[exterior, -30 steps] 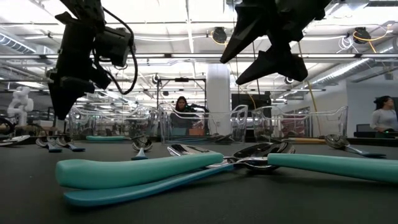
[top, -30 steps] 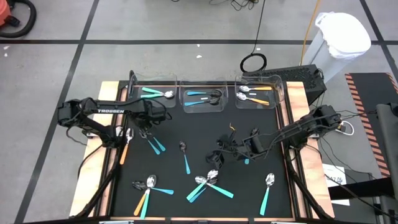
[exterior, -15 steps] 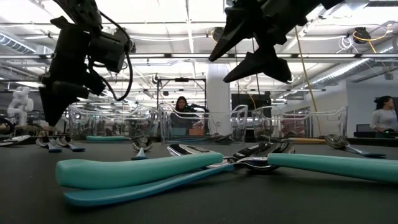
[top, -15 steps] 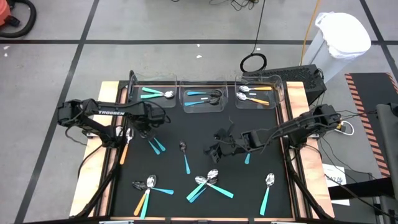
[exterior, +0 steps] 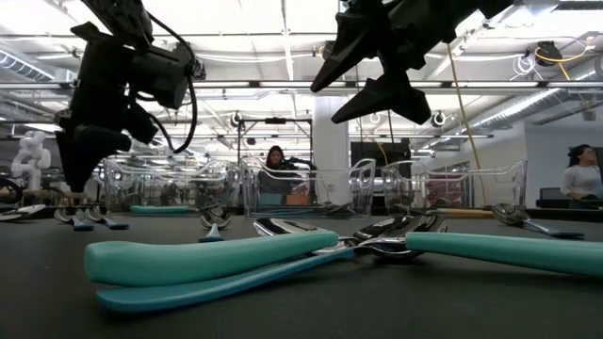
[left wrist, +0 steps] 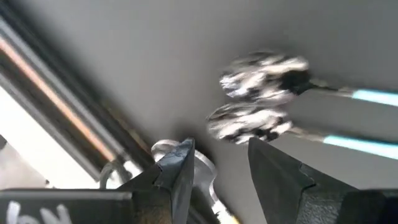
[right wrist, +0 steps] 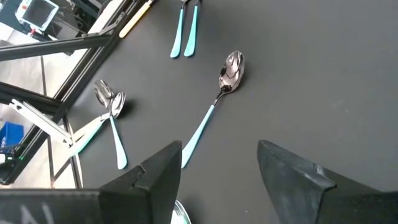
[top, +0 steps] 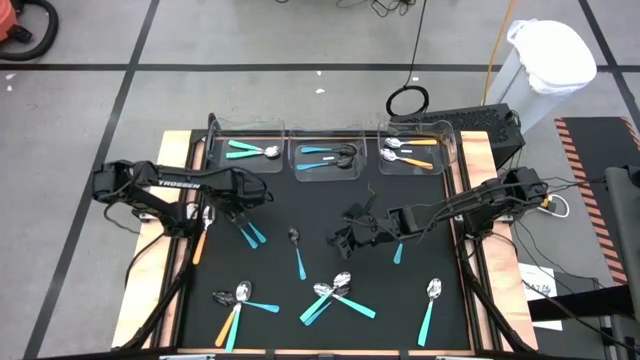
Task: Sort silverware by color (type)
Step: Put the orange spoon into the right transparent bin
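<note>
Black bench (top: 400,300): right gripper (top: 343,238) hovers, fingers spread and empty, just beside the lone blue-handled spoon (top: 297,252); left gripper (top: 238,207) likewise spread.

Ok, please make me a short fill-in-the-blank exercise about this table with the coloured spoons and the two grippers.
1. The clear plastic bins along the far edge of the black mat number ___.
2. In the high view, an orange-handled metal spoon that is already sorted lies in the ___ bin.
3. The right gripper, open above the mat, holds ___.
4. The left gripper hangs near two shiny spoon heads with its fingers ___.
Missing words: three; right; nothing; open.
</note>
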Robot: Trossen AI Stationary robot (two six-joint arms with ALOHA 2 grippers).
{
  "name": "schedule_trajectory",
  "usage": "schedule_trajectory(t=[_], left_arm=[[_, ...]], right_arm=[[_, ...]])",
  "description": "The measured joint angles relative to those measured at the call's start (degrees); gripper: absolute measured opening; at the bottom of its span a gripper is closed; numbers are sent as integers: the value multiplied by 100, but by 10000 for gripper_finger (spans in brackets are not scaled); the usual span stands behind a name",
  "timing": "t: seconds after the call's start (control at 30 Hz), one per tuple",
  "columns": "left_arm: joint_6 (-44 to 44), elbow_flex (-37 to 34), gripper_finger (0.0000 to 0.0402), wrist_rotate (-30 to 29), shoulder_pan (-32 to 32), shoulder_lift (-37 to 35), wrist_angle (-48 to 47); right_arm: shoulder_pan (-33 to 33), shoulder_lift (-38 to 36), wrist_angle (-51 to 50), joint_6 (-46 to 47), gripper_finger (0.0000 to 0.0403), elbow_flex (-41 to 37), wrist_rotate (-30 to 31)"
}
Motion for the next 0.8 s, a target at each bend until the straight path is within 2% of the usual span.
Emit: schedule_trajectory(t=[0.1,0.23,0.5,0.67,0.8], left_arm=[[-278,42,154,55,109,0,-512],[-404,39,154,-227,118,0,-927],[-324,-149,154,-313,177,211,-378],[246,-181,154,-107,351,567,-291],[750,-199,154,309,582,703,-17]], right_arm=[[-11,0,0,-77,205,0,6],[-113,0,0,-247,205,0,-123],[-335,0,5,-271,205,0,-423],[-339,0,24,-275,205,0,-423],[-324,0,22,-267,205,0,-424]])
